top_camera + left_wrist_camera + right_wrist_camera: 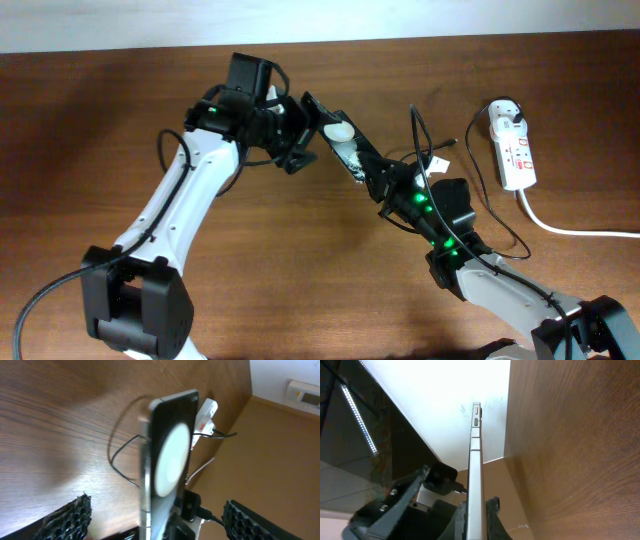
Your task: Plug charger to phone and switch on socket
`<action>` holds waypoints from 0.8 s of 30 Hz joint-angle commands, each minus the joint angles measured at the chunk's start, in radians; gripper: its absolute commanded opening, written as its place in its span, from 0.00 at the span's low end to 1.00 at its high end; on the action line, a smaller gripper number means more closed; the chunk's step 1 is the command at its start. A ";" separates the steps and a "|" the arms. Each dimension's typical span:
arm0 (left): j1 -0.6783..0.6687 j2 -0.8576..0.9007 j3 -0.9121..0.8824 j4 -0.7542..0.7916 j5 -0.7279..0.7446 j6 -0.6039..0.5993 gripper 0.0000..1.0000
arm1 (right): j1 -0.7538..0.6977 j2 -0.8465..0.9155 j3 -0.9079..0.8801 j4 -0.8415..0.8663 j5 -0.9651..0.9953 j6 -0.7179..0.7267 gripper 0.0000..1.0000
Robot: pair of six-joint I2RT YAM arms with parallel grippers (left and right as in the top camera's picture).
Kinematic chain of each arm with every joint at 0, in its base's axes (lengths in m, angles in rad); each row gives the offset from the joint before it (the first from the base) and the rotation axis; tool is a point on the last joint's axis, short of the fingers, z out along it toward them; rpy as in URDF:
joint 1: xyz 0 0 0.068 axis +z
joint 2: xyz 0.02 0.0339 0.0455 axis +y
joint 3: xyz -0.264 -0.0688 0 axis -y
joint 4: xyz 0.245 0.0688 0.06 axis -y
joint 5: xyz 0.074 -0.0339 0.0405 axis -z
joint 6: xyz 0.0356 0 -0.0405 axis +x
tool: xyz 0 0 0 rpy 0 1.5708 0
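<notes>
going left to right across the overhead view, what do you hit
left pincer → black rectangular smartphone with white round blobs → right pincer → white elongated power strip with red markings

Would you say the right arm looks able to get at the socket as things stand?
Probably not yet: the right gripper seems closed on the phone, so its fingers are occupied. The socket itself lies uncovered on the table beside that arm.
</notes>
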 commanded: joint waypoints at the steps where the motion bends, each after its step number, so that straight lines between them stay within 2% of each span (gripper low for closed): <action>1: -0.042 -0.010 -0.004 0.023 -0.090 -0.050 0.80 | -0.002 -0.010 0.019 0.021 0.012 -0.003 0.04; 6: -0.043 -0.010 -0.004 0.064 -0.092 0.146 0.81 | -0.002 -0.010 0.019 0.023 -0.007 -0.002 0.04; 8: -0.051 -0.010 -0.004 0.069 -0.095 0.182 0.73 | -0.002 -0.010 0.019 0.023 -0.019 -0.002 0.04; 13: -0.053 -0.004 -0.016 0.070 -0.119 0.186 0.68 | -0.002 -0.010 0.019 0.031 -0.019 -0.002 0.04; 14: -0.053 0.000 -0.016 0.071 -0.119 0.186 0.68 | -0.001 -0.010 0.019 0.031 -0.023 0.036 0.04; 15: -0.053 0.004 -0.016 0.071 -0.119 0.186 0.57 | 0.000 -0.010 0.019 0.032 -0.026 0.051 0.04; 17: -0.053 0.005 -0.016 0.074 -0.120 0.187 0.45 | 0.000 -0.010 0.019 0.061 -0.035 0.051 0.04; 19: -0.053 0.005 -0.016 0.092 -0.119 0.186 0.43 | 0.000 -0.010 0.019 0.087 -0.033 0.051 0.04; 22: -0.063 0.005 -0.016 0.099 -0.115 0.185 0.46 | 0.013 -0.010 0.019 0.090 -0.021 0.121 0.04; 23: -0.068 0.005 -0.016 0.102 -0.114 0.185 0.43 | 0.026 -0.010 0.019 0.091 -0.004 0.121 0.04; 24: -0.072 0.005 -0.016 0.104 -0.114 0.182 0.35 | 0.037 -0.010 0.019 0.095 0.010 0.122 0.04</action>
